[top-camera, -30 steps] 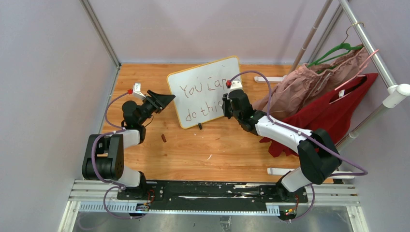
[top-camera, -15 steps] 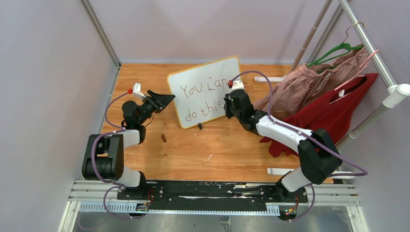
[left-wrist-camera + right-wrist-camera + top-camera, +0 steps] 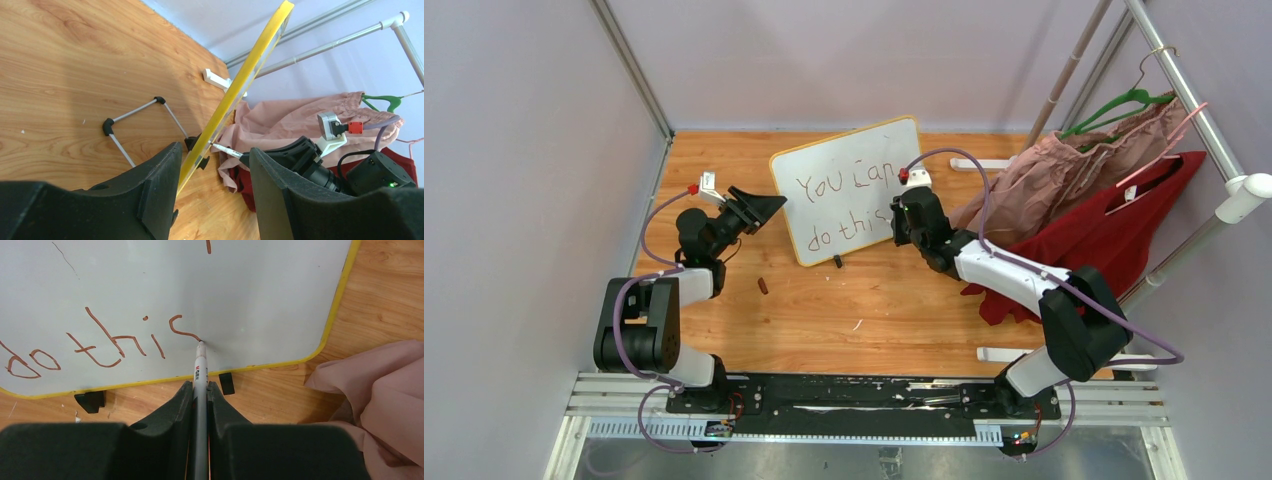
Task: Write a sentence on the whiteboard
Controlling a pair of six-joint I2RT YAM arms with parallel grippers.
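Observation:
The whiteboard (image 3: 844, 148) stands tilted at the back middle of the wooden table, on black feet. The sentence (image 3: 842, 205) reads "You can" over "do this" in dark reddish marker. My right gripper (image 3: 894, 214) is shut on a grey marker (image 3: 200, 371). The marker's tip touches the whiteboard (image 3: 260, 285) at the end of the "s", the last letter of the sentence (image 3: 100, 342). My left gripper (image 3: 762, 205) is open. In the left wrist view the whiteboard's yellow edge (image 3: 240, 80) runs between the fingers of the left gripper (image 3: 215, 150), and the marker (image 3: 227, 150) meets its far face.
A clothes rack (image 3: 1184, 95) at the right holds a pink garment (image 3: 1064, 170) and a red garment (image 3: 1114, 230) beside my right arm. Its white feet (image 3: 1009, 353) lie on the table. A small dark red cap (image 3: 764, 286) lies near the left arm. Walls close in the left and back.
My right gripper has shifted slightly right along the lower line with the marker on the board, uncovering the "s". The left arm and the board have not moved.

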